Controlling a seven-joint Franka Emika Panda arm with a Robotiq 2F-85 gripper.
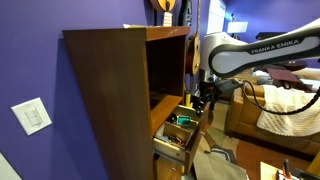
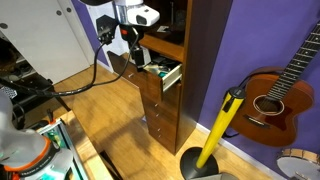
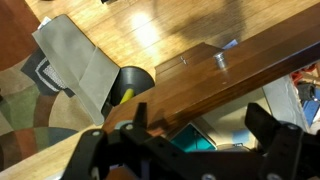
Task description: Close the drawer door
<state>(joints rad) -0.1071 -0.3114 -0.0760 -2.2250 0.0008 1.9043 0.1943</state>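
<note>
The drawer door (image 1: 172,143) stands pulled out of the tall dark brown cabinet (image 1: 110,90), just below its shelf recess. It also shows in an exterior view (image 2: 158,72), with pale side walls and small items inside. In the wrist view its brown wood front (image 3: 200,75) runs diagonally just above my fingers, with a teal item (image 3: 190,140) inside the drawer. My gripper (image 3: 200,125) is open and empty, with its fingers close to the front's top edge. It hangs right at the drawer's front in both exterior views (image 1: 203,100) (image 2: 135,52).
Shut drawers (image 2: 160,115) sit below the open one. A guitar (image 2: 275,95) leans on the purple wall, and a yellow pole on a dark base (image 2: 220,130) stands beside the cabinet. A brown sofa (image 1: 275,115) is behind the arm. A grey mat (image 3: 80,60) lies on the wood floor.
</note>
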